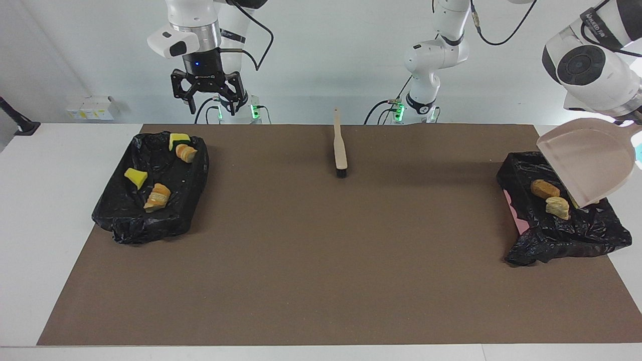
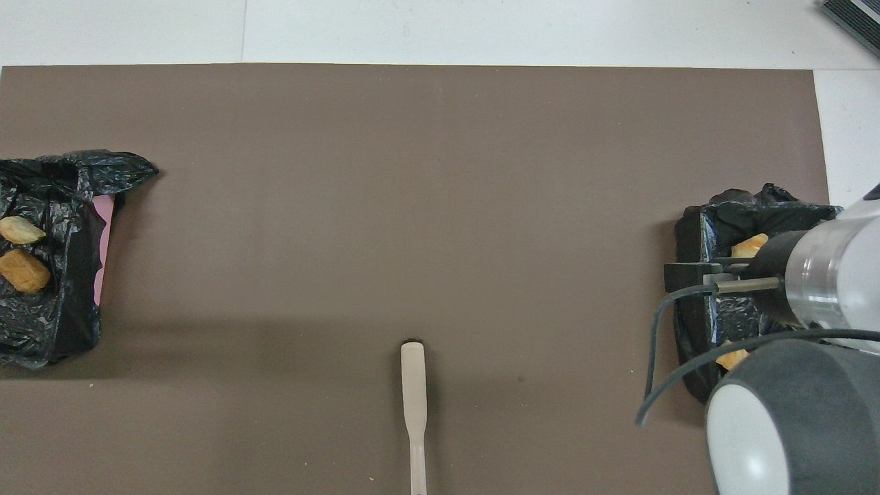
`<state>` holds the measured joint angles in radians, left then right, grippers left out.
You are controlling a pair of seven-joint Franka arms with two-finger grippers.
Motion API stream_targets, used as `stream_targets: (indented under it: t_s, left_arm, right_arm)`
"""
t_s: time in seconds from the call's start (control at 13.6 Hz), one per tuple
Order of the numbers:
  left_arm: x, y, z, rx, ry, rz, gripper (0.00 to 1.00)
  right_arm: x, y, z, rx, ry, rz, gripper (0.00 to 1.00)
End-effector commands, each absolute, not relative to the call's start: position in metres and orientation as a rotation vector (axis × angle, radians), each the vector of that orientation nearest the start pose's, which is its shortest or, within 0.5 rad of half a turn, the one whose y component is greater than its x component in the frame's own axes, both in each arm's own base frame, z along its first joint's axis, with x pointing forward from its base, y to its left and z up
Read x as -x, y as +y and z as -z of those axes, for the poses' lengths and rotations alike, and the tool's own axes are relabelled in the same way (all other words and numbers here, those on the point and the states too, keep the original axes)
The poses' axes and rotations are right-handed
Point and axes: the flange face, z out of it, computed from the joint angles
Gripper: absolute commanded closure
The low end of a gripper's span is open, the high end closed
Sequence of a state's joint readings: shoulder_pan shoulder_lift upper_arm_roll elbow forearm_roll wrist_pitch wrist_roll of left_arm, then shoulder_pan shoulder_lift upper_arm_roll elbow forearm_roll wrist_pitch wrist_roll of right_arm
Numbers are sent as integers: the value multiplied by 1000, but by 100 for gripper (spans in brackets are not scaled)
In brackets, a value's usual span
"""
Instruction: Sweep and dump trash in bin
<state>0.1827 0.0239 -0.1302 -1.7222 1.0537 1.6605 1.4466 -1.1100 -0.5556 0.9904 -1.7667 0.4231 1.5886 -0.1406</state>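
**Inspector:** Any legible text, brand or number?

**Assessor:** None can be read. There is white lettering on a black band of the left arm (image 1: 595,17), upper right of the facing view, but the characters are indistinct.

**Inspector:** Other markings?

**Assessor:** A faint pale line on the right gripper (image 1: 213,110) body, upper left, and yellow labels on the white boxes (image 1: 93,107) at the left edge. All are unreadable.
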Motion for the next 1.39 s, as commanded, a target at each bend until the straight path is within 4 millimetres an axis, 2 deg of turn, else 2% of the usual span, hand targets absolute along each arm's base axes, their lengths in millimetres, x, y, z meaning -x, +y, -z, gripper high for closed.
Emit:
stream_targets:
  t_s: [0.0,0.15,0.51,0.73,0.95,1.17,1.32]
  left_arm:
    - [-558,98,-596,1649,1594,-950,100]
    - [-557,85,-592,1670,1626,-928,100]
    - [-552,45,-586,1698,1700,-907,100]
    - [-550,39,-581,1734,1739,-876,100]
    - [-545,27,-568,1793,1771,-838,100]
    - [-542,21,-552,1840,1788,-820,100]
    - [-539,3,-536,1867,1793,-807,100]
  right_arm:
    - [-481,106,-647,3183,19,206,0]
    - [-482,106,-645,3174,1,194,0]
    - [-480,86,-649,3175,-19,161,0]
    - [-480,78,-649,3176,10,144,0]
    - [-480,68,-652,3175,41,141,0]
    - [-479,70,-652,3174,39,138,0]
    - [-479,77,-651,3167,20,139,0]
